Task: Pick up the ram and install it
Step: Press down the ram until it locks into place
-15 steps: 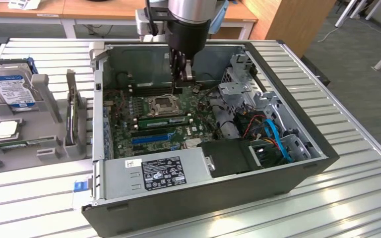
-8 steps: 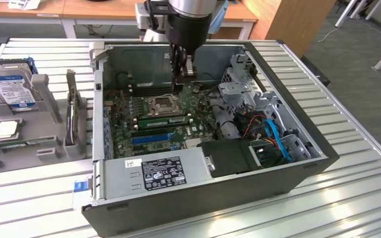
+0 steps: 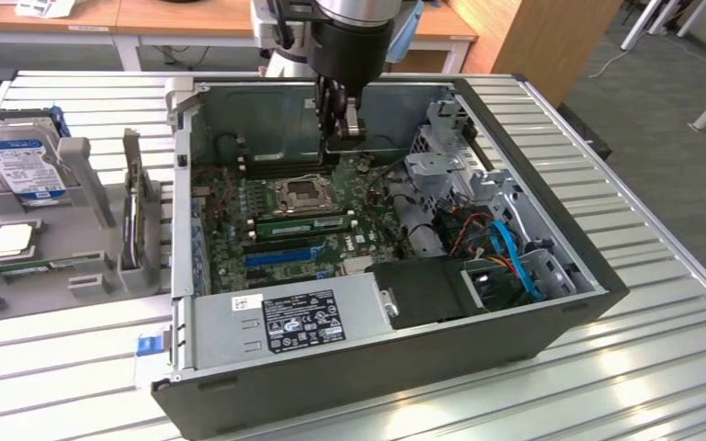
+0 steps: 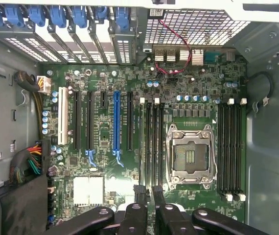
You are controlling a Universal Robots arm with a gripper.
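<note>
The gripper [image 3: 338, 136] hangs inside the open computer case [image 3: 574, 303], over the far side of the motherboard [image 3: 236, 207] and toward the case's back wall. In the wrist view the gripper [image 4: 148, 192] has its two dark fingers [image 4: 139, 193] standing a little apart. I see nothing between them, so I take the hand as released and empty.

The ram [image 3: 304, 221] is a narrow green stick with small dark chips. It stands on edge in the middle of the motherboard, between the CPU socket [image 3: 304, 193] and the long blue slot [image 3: 286, 254]. It runs parallel to the power supply [image 3: 291, 322] at the case's near edge. The gripper is not touching it. From here it looks set into a memory slot, though I cannot tell whether it is pushed fully home.

I would judge the stick to be very light and stiff, but thin and easy to damage. It would not take twisting, and its bare board could slide in a loose grip. The sensible hold looks to be across its two flat faces near the middle of the upper edge, squarely, away from the contact edge below.

On the slatted table [image 3: 647, 367], by its edge on the exterior view's left, a blue-labelled hard drive [image 3: 16, 161] stands in a grey holder [image 3: 84, 266].
</note>
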